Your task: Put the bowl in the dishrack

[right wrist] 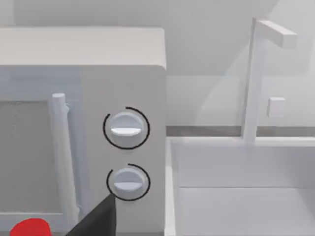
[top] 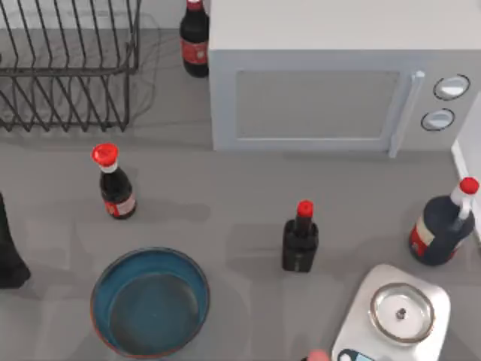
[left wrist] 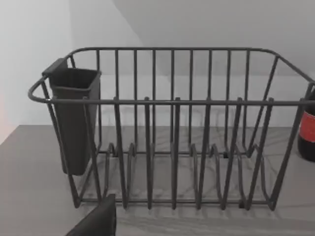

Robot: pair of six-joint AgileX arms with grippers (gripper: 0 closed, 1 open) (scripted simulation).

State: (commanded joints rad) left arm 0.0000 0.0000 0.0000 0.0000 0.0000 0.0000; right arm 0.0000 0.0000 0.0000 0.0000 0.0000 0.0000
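Red labels are carried by the dark bottles, but no writing on them can be read. One red-capped bottle [top: 114, 184] stands on the table [top: 225, 210] between the dishrack [top: 64, 68] and the bowl [top: 150, 302]; a second [top: 195, 37] stands at the back, between the dishrack and the white microwave [top: 331, 83]; a squarish dark bottle [top: 301, 237] stands near the middle; a round dark-blue bottle [top: 443, 224] stands at the right edge. A kitchen scale [top: 398, 316] with a steel plate is seen at the front right.

The bowl sits upright on the table at the front left, well apart from the dishrack, and its teal inside holds nothing. The dishrack stands at the back left; no dishes are held between its prongs, and a dark utensil cup [left wrist: 74, 118] hangs on one end.

A dark part of the left arm [top: 9, 248] is seen at the table's left edge. Whether the left tool or the right tool is released or clenched cannot be told.
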